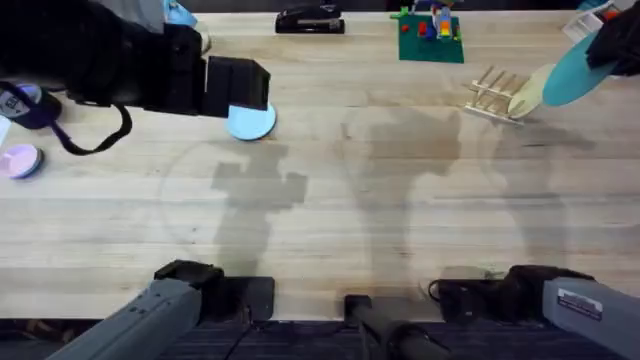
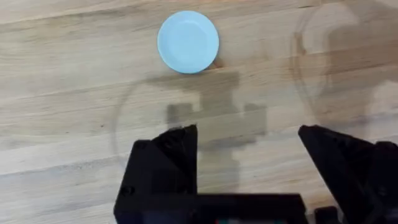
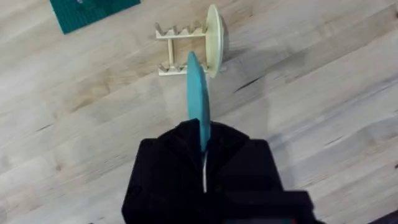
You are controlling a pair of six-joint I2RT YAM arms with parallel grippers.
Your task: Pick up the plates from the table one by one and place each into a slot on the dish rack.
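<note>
Currently, at the far left of the overhead frame, a small pink disc [image 1: 20, 160] is lying on the table [image 1: 330, 230], apart from the work. Just right of it, in the upper left, the left gripper [image 1: 238, 84] is hanging with its black jaws spread wide; the light blue plate [image 1: 251, 121], a smooth round plastic disc, is lying flat on the grained planks just beyond and partly beneath the jaws, so this arm is clearly the nearer one for that plate. Moving right along the top edge, a black stapler [image 1: 309, 20] and a green brick baseplate [image 1: 431, 38] are sitting idle. In the upper right, the dish rack [image 1: 494, 93], thin pale dowels on a small base, is already carrying a cream plate [image 1: 527, 95] on edge. Farthest right, the right gripper [image 1: 612, 50] is pinching the teal plate [image 1: 572, 74] by its rim, held edge-on, its long axis pointing toward the free slots just ahead of it.
</note>
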